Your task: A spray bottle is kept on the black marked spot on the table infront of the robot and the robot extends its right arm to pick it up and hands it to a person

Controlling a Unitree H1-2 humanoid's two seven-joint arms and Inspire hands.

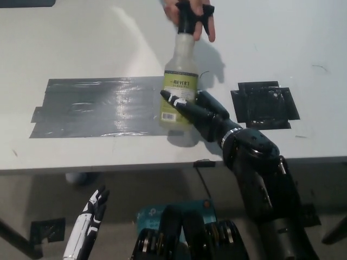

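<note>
White tabletop (81, 43) fills the upper part of the head view, with a broad patch of grey tape (103, 107) laid across its left and middle and a smaller black marked spot (264, 105) to the right. Over the right end of the grey tape, well left of the black spot, a spray bottle (179, 89) is held upright, its lower body wrapped by the black right hand (203, 115), whose fingers are curled around the yellow-green label. The bottle's black trigger head at the top is met by a person's hand (191, 15) reaching in from the far edge, its fingers draped over the nozzle. Below the table edge at the lower left, the white left hand (91, 216) hangs at rest, with nothing held and fingers loosely extended.
</note>
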